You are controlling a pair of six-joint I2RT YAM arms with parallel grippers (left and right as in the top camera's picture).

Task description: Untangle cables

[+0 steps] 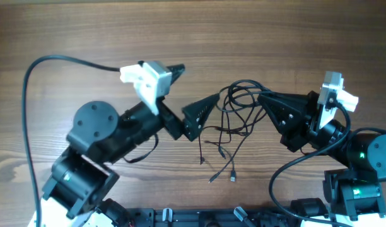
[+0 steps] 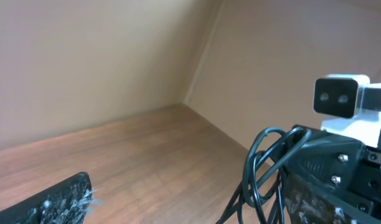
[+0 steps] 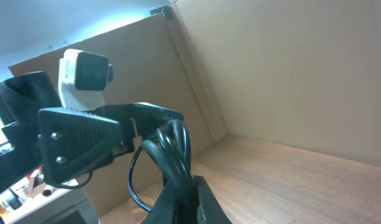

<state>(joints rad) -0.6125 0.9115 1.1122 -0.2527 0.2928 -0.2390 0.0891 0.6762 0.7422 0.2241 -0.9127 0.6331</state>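
R end effector (image 1: 263, 99) was clamped on the cables (image 1: 234, 123), above mid-tabletop (image 1: 86, 31) betw. both arms, prob. anchoring the bunch. L end effector (image 1: 192, 89) gaped wide beside it, likely to grab a loop.

Black cables (image 3: 173, 152) held above brown wood-grain table (image 1: 275, 38) (white camera housing (image 1: 147, 75))

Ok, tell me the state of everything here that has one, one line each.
thin black cables with small metal plug ends, tangled in loops, one bunch pinched by the right arm.
black left gripper, jaws wide open, gripping nothing.
black right gripper, jaws shut on the bunch of cables.
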